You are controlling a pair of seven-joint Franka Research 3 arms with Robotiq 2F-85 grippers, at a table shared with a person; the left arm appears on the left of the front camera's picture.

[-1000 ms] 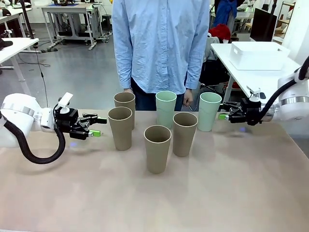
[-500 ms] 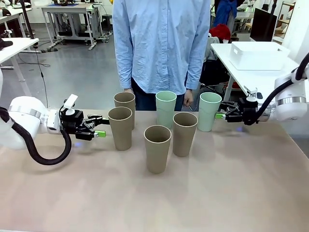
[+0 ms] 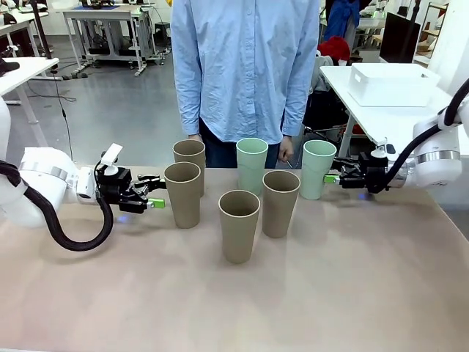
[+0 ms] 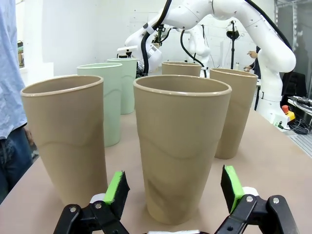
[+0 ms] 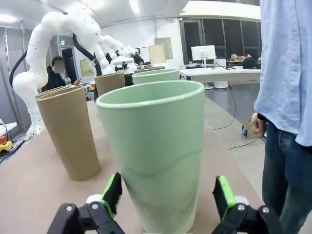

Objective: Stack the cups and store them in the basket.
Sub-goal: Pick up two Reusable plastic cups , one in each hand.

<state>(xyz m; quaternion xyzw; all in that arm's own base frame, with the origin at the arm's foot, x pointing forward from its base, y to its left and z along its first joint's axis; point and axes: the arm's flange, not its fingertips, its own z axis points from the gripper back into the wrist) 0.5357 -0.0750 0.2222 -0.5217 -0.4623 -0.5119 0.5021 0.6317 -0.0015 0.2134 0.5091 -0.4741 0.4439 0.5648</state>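
Six cups stand in a cluster at the table's far middle. My left gripper [image 3: 156, 192] is open at the left side of the front-left tan cup [image 3: 182, 194]. In the left wrist view that tan cup [image 4: 182, 146] stands just ahead of the open left gripper [image 4: 174, 190], with its base in line with the gap between the green pads. My right gripper [image 3: 333, 173] is open at the right side of the right mint cup [image 3: 319, 169]. That mint cup [image 5: 156, 151] stands straight ahead of the right gripper [image 5: 168, 195]. The white basket [image 3: 392, 83] sits on a separate table at the back right.
A person in a blue shirt [image 3: 245, 66] stands at the far edge, right behind the cups, with one hand [image 3: 286, 149] near the back mint cup [image 3: 251, 165]. Three more tan cups [image 3: 239, 226] [image 3: 281, 203] [image 3: 190, 156] stand between my grippers. The table's near half is bare.
My left gripper has moved right, up to the front-left tan cup. My right gripper has moved left, up to the right mint cup. The cups have not moved.
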